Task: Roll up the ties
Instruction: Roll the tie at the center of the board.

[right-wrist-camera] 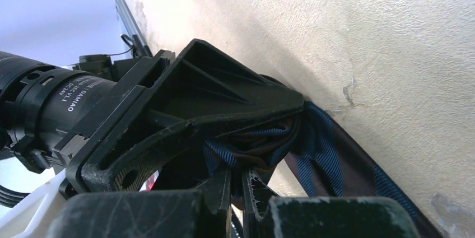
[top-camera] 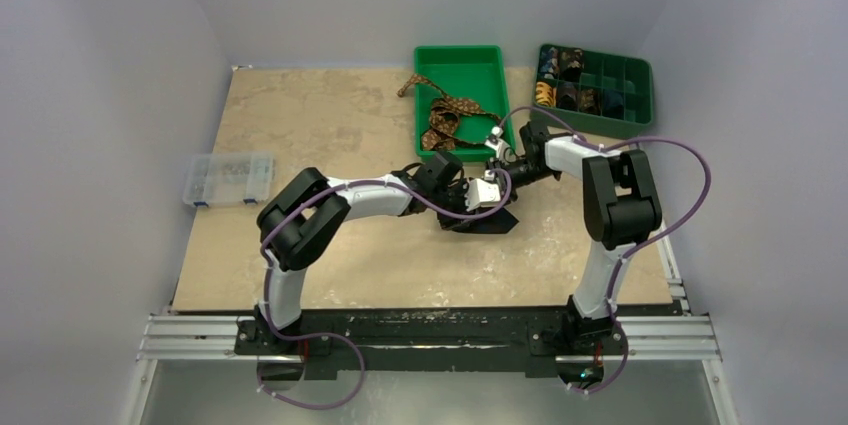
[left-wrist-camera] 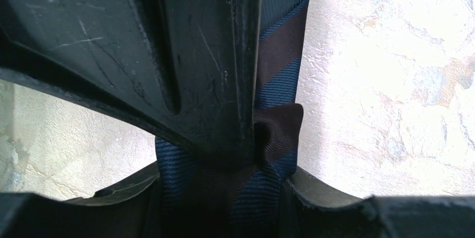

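Count from my end: 2 arms (left arm, right arm), 2 loose ties, 1 tray, 1 divided box, 1 clear case, 2 cables.

The navy tie, blue w/ dark diagonal stripes, lies mid-tabletop, right where both arms meet. In the top view it's just a dark patch under them. The left fingers are open around it: fabric fills the gap btw them, bunched into a thick fold. The right fingers are closed, tips pushed into the same bunch from the other side; can't tell if a fold is actually pinched there. The 2 sets of fingers sit almost touching, so each wrist cam is mostly blocked by the other's black frame & I get only bits of the tie.

The brown tie is a loose tangle in the green tray at the far edge, one end hanging over the tray's left rim onto the tabletop. Just right of it the divided box, also green, holds several coils in its left cells; too small to count. The clear case sits well apart at the left edge. Purple cables loop off each arm.
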